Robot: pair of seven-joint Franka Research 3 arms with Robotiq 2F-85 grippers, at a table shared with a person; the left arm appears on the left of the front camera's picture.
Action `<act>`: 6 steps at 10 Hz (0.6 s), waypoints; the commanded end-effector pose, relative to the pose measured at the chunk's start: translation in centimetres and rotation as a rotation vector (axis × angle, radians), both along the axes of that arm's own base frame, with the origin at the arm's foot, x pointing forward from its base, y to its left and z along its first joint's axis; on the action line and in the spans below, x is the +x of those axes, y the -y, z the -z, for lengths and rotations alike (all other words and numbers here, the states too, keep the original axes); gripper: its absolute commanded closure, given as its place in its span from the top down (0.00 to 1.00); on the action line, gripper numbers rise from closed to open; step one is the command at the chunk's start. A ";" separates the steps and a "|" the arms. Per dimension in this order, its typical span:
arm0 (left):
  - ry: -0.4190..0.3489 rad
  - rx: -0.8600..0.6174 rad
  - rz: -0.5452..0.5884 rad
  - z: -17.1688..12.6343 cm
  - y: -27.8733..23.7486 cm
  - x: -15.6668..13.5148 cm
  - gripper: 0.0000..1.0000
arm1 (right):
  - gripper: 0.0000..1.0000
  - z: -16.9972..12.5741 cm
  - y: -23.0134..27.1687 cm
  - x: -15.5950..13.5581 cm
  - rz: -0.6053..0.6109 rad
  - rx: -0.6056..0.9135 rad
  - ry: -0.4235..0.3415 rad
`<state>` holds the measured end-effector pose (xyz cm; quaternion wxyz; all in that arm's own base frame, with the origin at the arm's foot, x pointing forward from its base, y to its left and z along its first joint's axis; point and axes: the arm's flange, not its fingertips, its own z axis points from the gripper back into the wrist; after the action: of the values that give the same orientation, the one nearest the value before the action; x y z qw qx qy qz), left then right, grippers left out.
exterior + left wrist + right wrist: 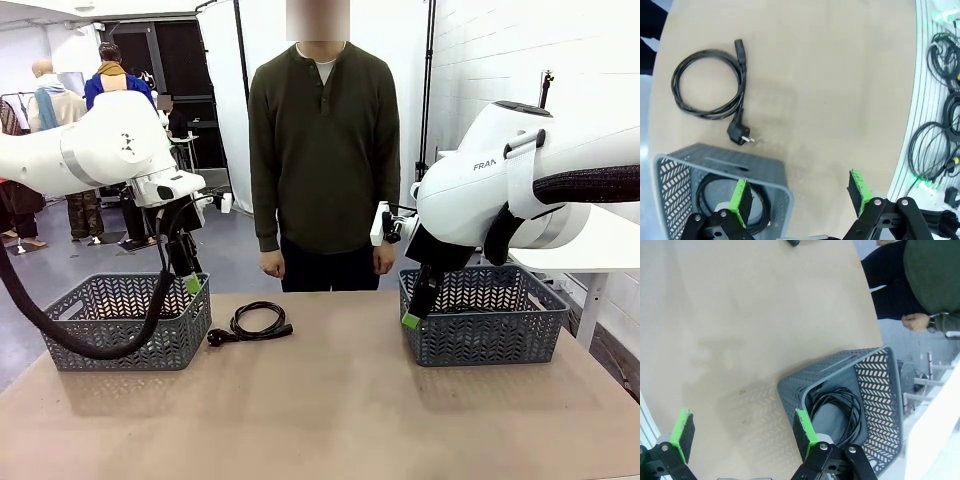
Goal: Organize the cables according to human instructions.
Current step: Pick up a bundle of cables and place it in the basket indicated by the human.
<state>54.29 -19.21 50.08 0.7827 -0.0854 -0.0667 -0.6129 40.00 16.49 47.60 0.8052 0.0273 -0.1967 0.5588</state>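
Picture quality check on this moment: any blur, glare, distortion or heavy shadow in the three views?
Front view: even lighting, sharp; soft shadows under both baskets, the coiled cable crisp. Left wrist view: wide-angle bend curves the table edge; left gripper pads sharp, no glare. Right wrist view: faint shadows on the tabletop beside the grey basket; right gripper in focus, the person's hand slightly soft.

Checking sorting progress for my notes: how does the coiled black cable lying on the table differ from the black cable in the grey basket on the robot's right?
The coiled black cable on the table lies loose on the bare tan tabletop; the black cable in the right grey plastic basket sits inside the basket. The table cable shows both chunky plugs; the basket cable's plugs cannot be seen. Both are thin black cords wound into loops, and neither is held.
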 end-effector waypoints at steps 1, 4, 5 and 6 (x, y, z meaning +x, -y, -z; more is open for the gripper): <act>0.069 -0.066 -0.006 1.0 -0.1 -2.4 1.00 | 1.00 0.1 0.0 0.0 0.012 -0.005 0.005; 0.171 -0.035 0.006 2.3 1.7 -5.0 1.00 | 1.00 0.1 0.0 0.0 0.012 -0.005 0.005; 0.189 -0.010 -0.007 2.8 2.2 -5.5 1.00 | 1.00 0.1 0.0 0.0 0.012 -0.005 0.005; 0.208 0.021 -0.018 3.2 2.5 -5.9 1.00 | 1.00 0.1 0.0 0.0 0.012 -0.005 0.005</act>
<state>49.29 -21.85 47.43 0.7712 -0.0399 -0.1405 -0.6196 40.00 16.49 47.60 0.8052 0.0273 -0.1967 0.5587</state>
